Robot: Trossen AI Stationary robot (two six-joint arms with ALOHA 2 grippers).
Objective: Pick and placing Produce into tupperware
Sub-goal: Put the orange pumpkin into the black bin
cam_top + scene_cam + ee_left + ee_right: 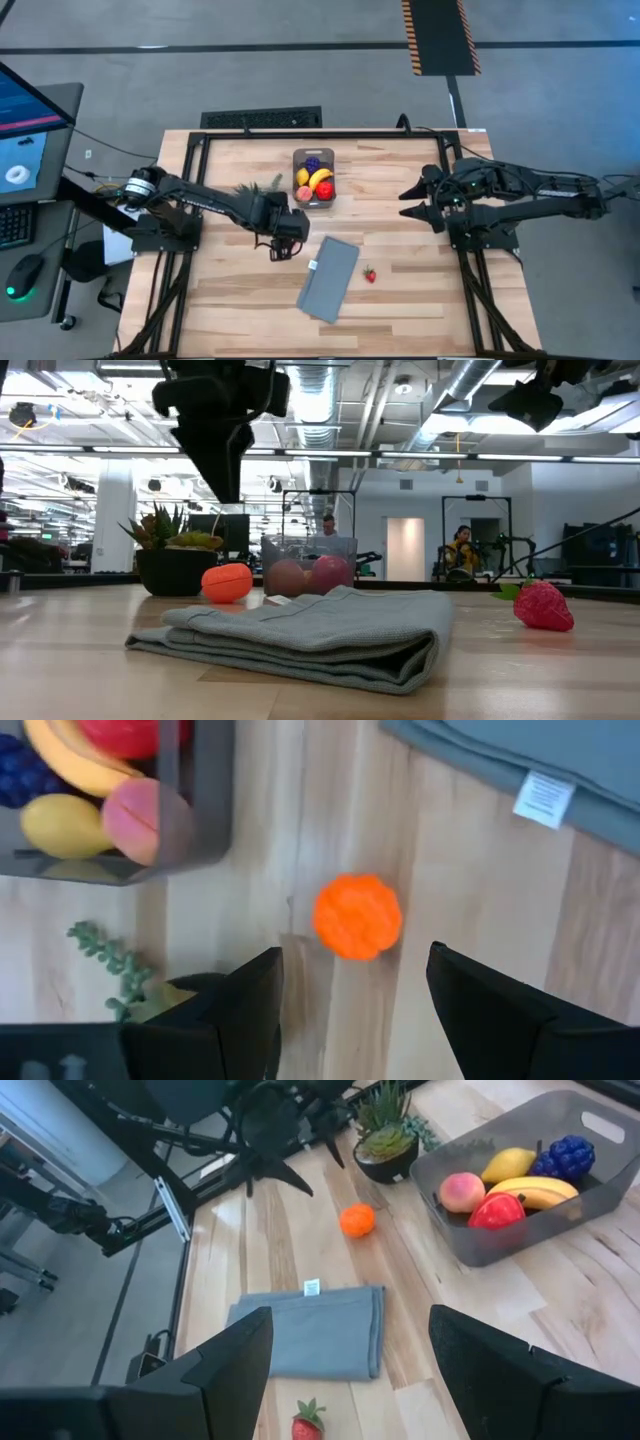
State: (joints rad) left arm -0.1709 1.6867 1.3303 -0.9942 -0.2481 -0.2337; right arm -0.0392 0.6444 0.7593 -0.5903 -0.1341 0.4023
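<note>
The orange [358, 916] lies on the bare wood between the tub and the grey cloth. My left gripper [355, 953] is open and hovers above it [228, 582], one finger on each side, touching nothing; in the high view the gripper [283, 246] hides it. The clear-grey tub [313, 160] holds a banana [527, 1188], a lemon [509, 1163], grapes [565, 1155], a peach [461, 1191] and a red fruit [497, 1211]. A small strawberry [370, 274] lies to the right of the cloth. My right gripper [405, 202] waits open near the right side.
A folded grey cloth [330, 278] with a white tag lies near the front middle of the table. A small potted spiky plant [385, 1142] stands left of the tub, close to my left arm. Bare wood shows on the right half [420, 260].
</note>
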